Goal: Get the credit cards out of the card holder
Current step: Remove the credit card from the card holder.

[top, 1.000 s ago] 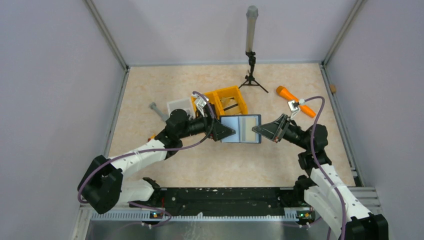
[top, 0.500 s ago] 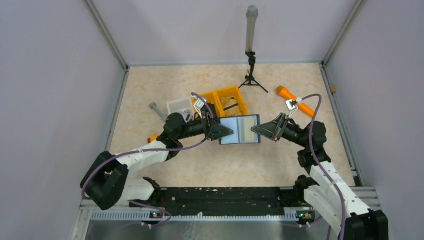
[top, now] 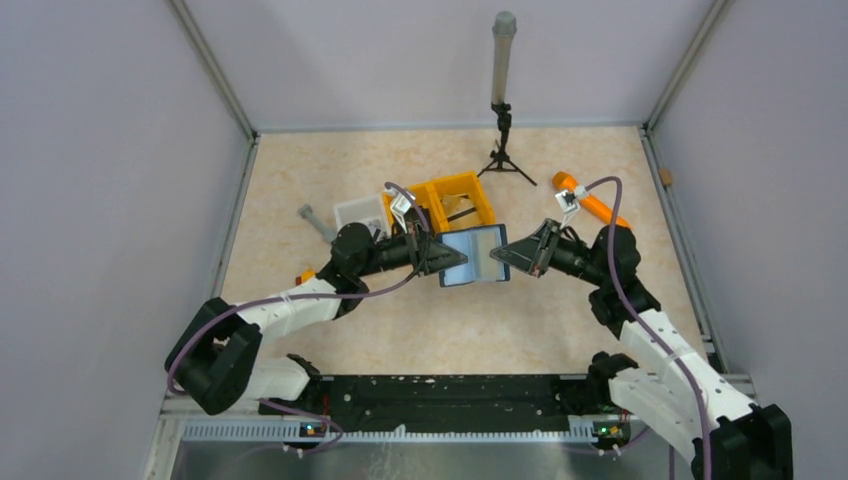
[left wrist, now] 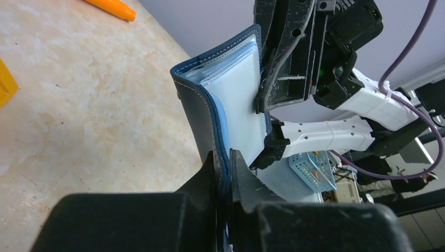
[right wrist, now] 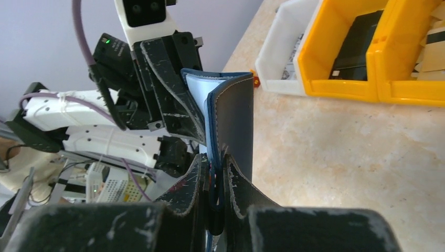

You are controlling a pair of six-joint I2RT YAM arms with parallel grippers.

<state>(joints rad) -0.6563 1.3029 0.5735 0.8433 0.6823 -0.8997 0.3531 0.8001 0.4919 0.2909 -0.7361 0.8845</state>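
While aloft, card holder [top: 479, 256] between hands [top: 461, 264] [top: 498, 257]

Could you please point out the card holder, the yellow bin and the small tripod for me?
card holder [top: 475, 255], top external view, on its open inner face.
yellow bin [right wrist: 336, 86], right wrist view, on its near outer wall.
small tripod [top: 503, 150], top external view, where its legs meet.

Bin [top: 452, 182] behind card holder [top: 475, 255]; tripod [top: 502, 132] further bk.
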